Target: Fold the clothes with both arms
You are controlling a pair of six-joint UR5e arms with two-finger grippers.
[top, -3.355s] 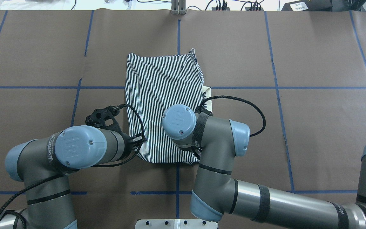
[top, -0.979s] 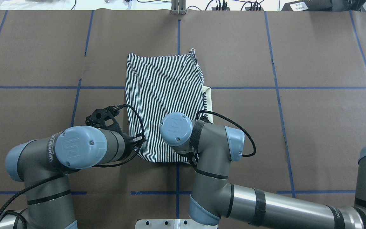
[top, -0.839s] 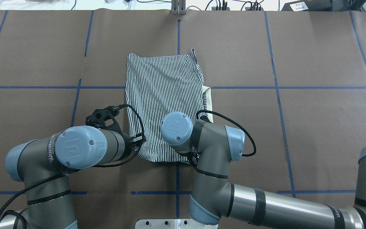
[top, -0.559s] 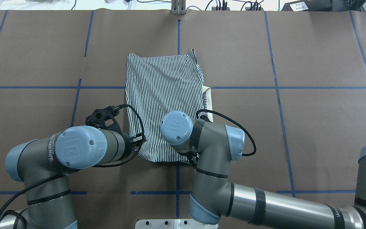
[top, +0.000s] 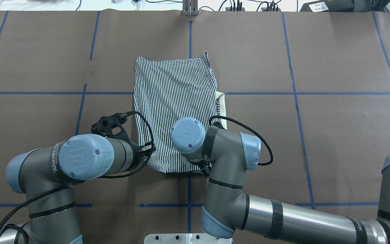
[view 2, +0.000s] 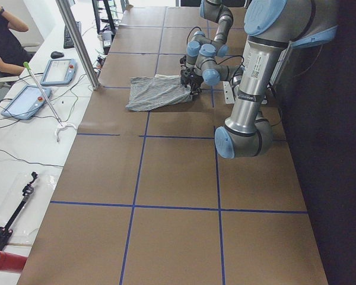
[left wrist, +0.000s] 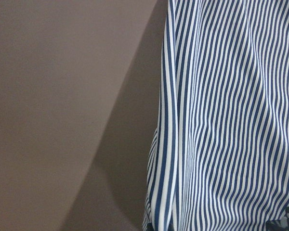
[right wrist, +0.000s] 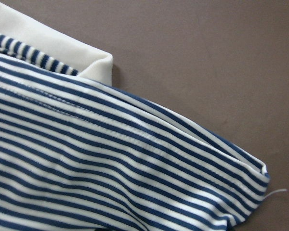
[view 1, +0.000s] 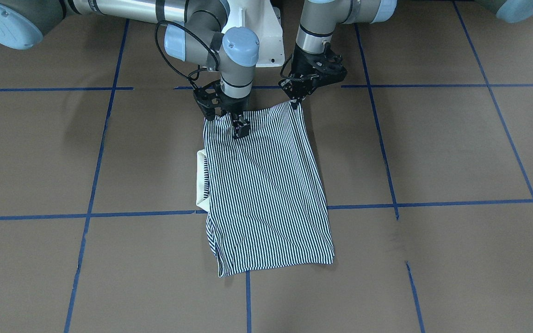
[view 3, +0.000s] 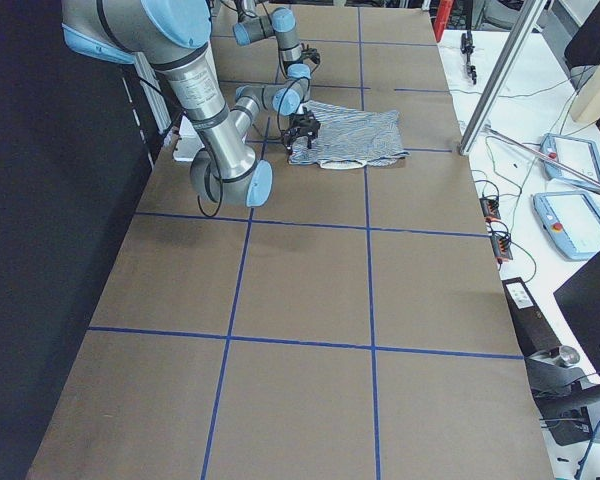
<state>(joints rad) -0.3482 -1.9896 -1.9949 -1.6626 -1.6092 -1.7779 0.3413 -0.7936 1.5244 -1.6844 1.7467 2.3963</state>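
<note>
The striped polo shirt (view 1: 266, 185) lies folded into a narrow rectangle mid-table, with its cream collar (view 1: 200, 180) sticking out on one side. It also shows in the overhead view (top: 174, 95). My left gripper (view 1: 295, 102) is shut, pinching the shirt's near corner. My right gripper (view 1: 240, 131) stands on the near edge beside the other corner, its fingers wide apart on the fabric. In the overhead view both grippers are hidden under the wrists of the left arm (top: 86, 159) and right arm (top: 222, 152). The wrist views show stripes (left wrist: 231, 120), a hem, the collar and the brown table.
Brown paper with blue tape lines (view 1: 387, 203) covers the table. The white pedestal base (view 1: 259, 41) is just behind the grippers. A metal post (top: 190, 8) stands at the far edge. Tablets (view 2: 59, 71) and cables lie on the side bench.
Since 3.4 s ago my right wrist has shifted slightly toward the robot and the shirt's near edge. For the last second nothing has visibly moved. The left arm and the shirt are unchanged.
</note>
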